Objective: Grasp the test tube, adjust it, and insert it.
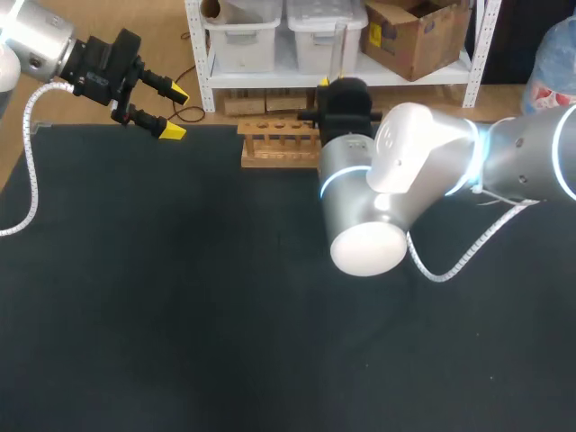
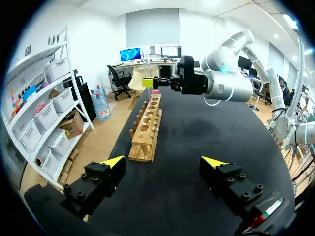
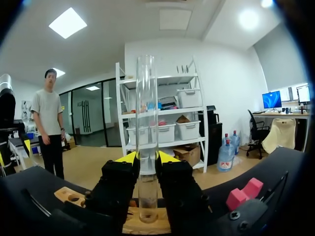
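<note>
A clear glass test tube [image 3: 146, 98] stands upright between the yellow fingertips of my right gripper [image 3: 146, 158], which is shut on it. Its lower end is down at the top of the wooden rack [image 3: 69, 195]; I cannot tell whether it sits in a hole. In the head view the right gripper [image 1: 345, 99] hangs over the right end of the rack [image 1: 277, 144], and the tube [image 1: 340, 49] sticks up above it. My left gripper [image 1: 174, 112] is open at the table's far left edge, holding nothing. From the left wrist, the rack [image 2: 146, 129] lies ahead of the open left gripper [image 2: 163, 161].
The black table mat [image 1: 180, 297] spreads wide in front of the rack. The rack has a row of several round holes. A small pink block [image 2: 155, 92] sits just past the rack's far end, to the right of the right gripper [image 2: 160, 82].
</note>
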Controlling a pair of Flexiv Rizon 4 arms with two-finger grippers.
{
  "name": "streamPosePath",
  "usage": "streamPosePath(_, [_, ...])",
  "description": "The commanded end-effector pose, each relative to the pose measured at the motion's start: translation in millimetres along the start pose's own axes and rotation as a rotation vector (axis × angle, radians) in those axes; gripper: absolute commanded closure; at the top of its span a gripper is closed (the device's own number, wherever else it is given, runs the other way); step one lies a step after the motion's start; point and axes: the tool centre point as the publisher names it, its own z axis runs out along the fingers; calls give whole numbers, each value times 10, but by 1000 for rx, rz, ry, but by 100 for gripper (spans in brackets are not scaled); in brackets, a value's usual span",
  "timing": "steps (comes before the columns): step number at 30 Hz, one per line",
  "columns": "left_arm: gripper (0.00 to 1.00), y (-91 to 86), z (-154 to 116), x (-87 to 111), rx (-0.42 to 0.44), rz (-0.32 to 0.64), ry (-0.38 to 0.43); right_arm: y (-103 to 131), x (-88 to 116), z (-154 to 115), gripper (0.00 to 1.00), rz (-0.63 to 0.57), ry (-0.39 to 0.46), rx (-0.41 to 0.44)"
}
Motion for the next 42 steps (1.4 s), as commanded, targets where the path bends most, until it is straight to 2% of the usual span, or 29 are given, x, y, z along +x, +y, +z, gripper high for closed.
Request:
streamPosePath(1, [0,-3,4,5,-2,1,0,-20,44,2,100,7,-1,-124])
streamPosePath(15, [0,-3,4,5,-2,1,0,-39,241,-52,100,21,27,-122])
streamPosePath(26, [0,-3,4,5,-2,1,0,-25,368,-53,100,14,43,-150])
streamPosePath(42, [0,-3,4,5,-2,1,0,-61,505,-9,100,-6,-18,-182])
